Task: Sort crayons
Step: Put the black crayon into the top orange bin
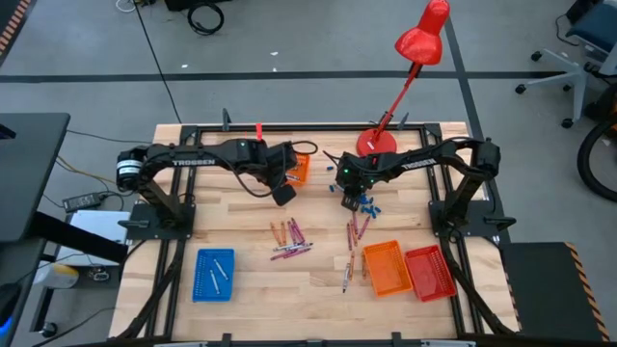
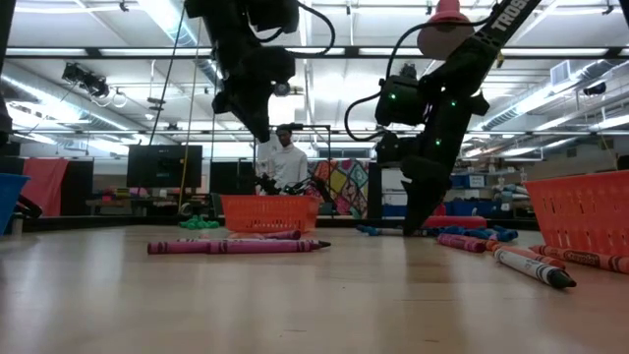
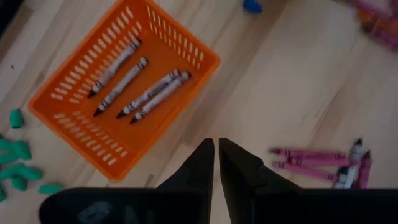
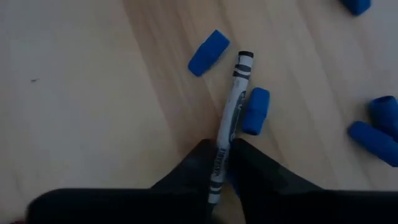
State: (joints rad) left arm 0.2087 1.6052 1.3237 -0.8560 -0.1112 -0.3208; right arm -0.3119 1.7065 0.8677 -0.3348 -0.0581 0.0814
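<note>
While a thin grey-white paper-wrapped crayon (image 4: 231, 118) lies centre-frame among chunky blue pieces (image 4: 209, 52) on the pale wooden surface (image 4: 87, 93), the right gripper (image 4: 222, 163) jaws are closing around it; left gripper (image 3: 216, 163) jaws clenched empty beside the orange plastic basket (image 3: 74, 93).

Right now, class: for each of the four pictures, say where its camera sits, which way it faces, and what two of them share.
High: overhead, facing down; both arms, wooden table.
Low: at tabletop height, facing level; both arms enter from above.
Left wrist: faces down past shut left gripper onto orange basket.
Right wrist: faces down; right gripper closing on grey-white crayon among blue pieces.
Shared: high and left wrist show that basket.
</note>
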